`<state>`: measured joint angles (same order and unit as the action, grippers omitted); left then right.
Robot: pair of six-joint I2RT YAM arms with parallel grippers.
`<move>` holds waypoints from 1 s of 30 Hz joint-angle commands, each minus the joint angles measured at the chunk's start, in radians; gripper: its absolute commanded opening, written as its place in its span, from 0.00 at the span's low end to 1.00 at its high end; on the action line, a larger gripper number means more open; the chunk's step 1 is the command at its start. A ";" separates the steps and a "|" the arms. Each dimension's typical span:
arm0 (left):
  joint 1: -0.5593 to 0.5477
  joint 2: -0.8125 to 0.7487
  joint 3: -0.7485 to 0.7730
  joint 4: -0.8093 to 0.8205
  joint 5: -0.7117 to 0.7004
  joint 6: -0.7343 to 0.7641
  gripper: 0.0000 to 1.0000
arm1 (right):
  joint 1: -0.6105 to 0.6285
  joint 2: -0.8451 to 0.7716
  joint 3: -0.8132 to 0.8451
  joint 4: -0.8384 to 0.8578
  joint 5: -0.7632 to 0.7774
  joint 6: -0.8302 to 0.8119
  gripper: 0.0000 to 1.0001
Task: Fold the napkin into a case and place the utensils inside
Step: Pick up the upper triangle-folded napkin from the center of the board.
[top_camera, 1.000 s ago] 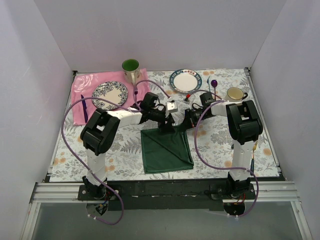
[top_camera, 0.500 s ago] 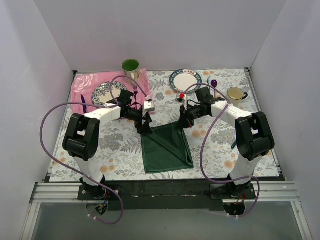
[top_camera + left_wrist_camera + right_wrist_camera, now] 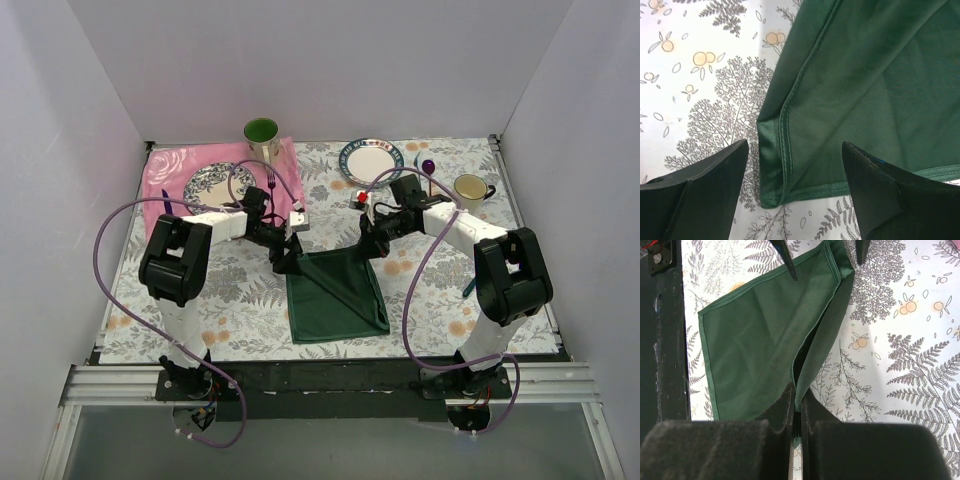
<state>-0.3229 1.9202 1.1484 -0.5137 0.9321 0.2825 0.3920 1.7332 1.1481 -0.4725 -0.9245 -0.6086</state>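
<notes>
Folding step. The dark green cloth napkin (image 3: 335,295) lies near-centre on the floral-print table (image 3: 230,300). The right gripper (image 3: 797,401) is clenched on its far right corner; the left gripper (image 3: 794,150) gapes, astride the far left corner. Next, we judge, the left must close there.

The dark green napkin (image 3: 335,298) lies folded on the floral table (image 3: 245,300), its far right corner lifted.

Fern-print table (image 3: 250,300) carries napkin (image 3: 335,295); pink cloth (image 3: 165,165); plate (image 3: 371,160); mug (image 3: 468,188).
</notes>
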 commanded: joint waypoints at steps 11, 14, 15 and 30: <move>0.013 0.034 0.082 -0.015 0.074 0.070 0.73 | 0.031 -0.103 0.027 -0.060 -0.033 -0.106 0.01; 0.013 0.048 0.097 -0.057 0.085 0.089 0.61 | 0.034 -0.126 0.027 -0.063 -0.031 -0.114 0.01; 0.013 0.048 0.097 -0.072 0.088 0.095 0.59 | 0.038 -0.136 0.027 -0.066 -0.031 -0.118 0.01; 0.051 0.010 0.119 -0.232 0.137 0.185 0.11 | 0.039 -0.182 0.021 -0.106 0.006 -0.178 0.01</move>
<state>-0.2798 1.9732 1.2339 -0.6949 1.0229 0.4236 0.4278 1.5970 1.1484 -0.5606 -0.9169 -0.7624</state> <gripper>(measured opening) 0.198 0.056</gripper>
